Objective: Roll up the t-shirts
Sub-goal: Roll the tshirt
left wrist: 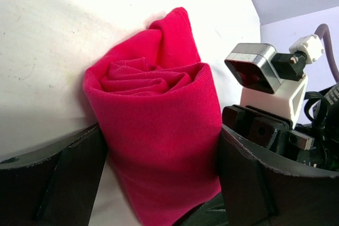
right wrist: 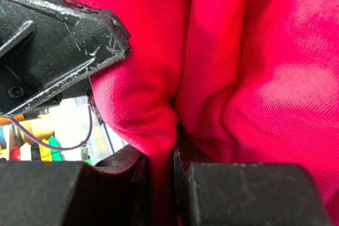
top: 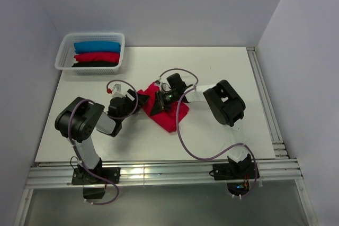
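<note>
The crimson t-shirt [top: 170, 116] lies mid-table, partly rolled. In the left wrist view its rolled end [left wrist: 153, 104] shows a spiral of layers and stands between my left gripper's [left wrist: 161, 130] wide-set fingers [left wrist: 58, 178], which press against both sides of the roll. My left gripper [top: 139, 101] meets the roll from the left. My right gripper [top: 158, 104] comes in from the right, just beside it. Close up, the right gripper [right wrist: 167, 168] is shut on a thin fold of the crimson cloth [right wrist: 159, 104]. The neck label is hidden.
A white basket [top: 62, 59] at the back left holds a blue roll [top: 97, 46], a red roll [top: 97, 56] and a black roll [top: 95, 64]. The right wrist's camera block [left wrist: 254, 67] sits close beside the left fingers. Rails run along the table's right edge [top: 265, 104].
</note>
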`<state>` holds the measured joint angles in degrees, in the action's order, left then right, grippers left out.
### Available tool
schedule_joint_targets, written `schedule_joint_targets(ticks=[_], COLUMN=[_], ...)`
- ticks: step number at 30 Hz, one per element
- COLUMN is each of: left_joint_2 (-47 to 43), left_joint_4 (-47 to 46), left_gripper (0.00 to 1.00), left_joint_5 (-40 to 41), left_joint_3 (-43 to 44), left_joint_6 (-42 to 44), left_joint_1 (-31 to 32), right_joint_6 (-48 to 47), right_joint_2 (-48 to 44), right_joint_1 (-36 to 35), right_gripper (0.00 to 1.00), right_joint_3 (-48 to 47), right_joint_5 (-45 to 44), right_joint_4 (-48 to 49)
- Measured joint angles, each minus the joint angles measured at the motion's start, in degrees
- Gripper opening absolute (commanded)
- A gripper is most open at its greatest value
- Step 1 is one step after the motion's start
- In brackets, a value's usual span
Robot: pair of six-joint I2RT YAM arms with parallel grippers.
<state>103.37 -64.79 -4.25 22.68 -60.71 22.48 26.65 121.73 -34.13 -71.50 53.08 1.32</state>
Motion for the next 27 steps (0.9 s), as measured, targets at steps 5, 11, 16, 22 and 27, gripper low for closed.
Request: schedule_joint_targets(ticks=[5, 11, 16, 22, 27], left_joint_2=[0.0, 3.5, 5.4, 5.3, 5.3], left_joint_4=[0.6, -1.9, -1.6, 3.8, 7.9], left_gripper=[0.85, 0.80, 0.77, 0.69, 0.65], left_joint_5=[0.0, -2.2, -4.0, -4.0, -3.7], left_joint_3=[0.6, 3.1, 5.6, 8.8, 11.0], left_joint_6=[1.4, 4.4, 6.4, 8.1, 9.0], left_joint_1=[0.1, 0.1, 0.1, 0.3, 0.3], right_joint_6=[2.5, 4.5, 5.0, 4.9, 4.2], right_joint_2=[0.0, 0.0, -0.1, -2.1, -4.5], right_joint_1=[0.0, 0.2, 0.7, 1.0, 1.2], right_gripper=[0.04, 0.28, 0.45, 0.52, 0.57], right_joint_3=[1.5, 2.5, 3.4, 5.0, 6.3], right_joint_5=[0.6, 1.2, 1.2, -0.2, -2.2], right_joint_4=[3.3, 5.6, 6.0, 6.6, 6.3])
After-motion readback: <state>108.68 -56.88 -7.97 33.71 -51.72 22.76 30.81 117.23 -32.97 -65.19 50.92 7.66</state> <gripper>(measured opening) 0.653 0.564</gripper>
